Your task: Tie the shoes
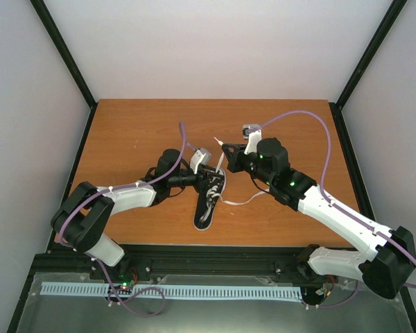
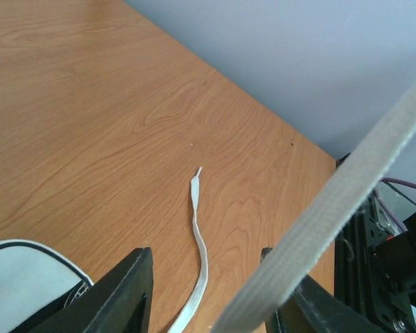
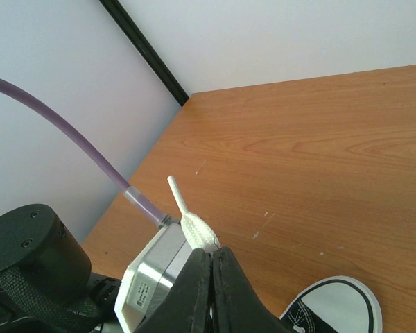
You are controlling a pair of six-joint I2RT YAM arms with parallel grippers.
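Wooden table [image 1: 139,132] within pale walls, with a black canvas sneaker [image 1: 209,198] lying at its centre between the two arms. Right gripper [image 3: 211,258] pinched together on the tip of a white lace [image 3: 192,229] drawn taut. Left gripper [image 2: 206,291] has its jaws apart beside that lace, and a second lace [image 2: 197,229] lies slack on the table.

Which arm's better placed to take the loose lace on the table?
Left, probably: the left gripper is part open, that lace lying between its fingers ahead. The right gripper is shut on the other lace end.
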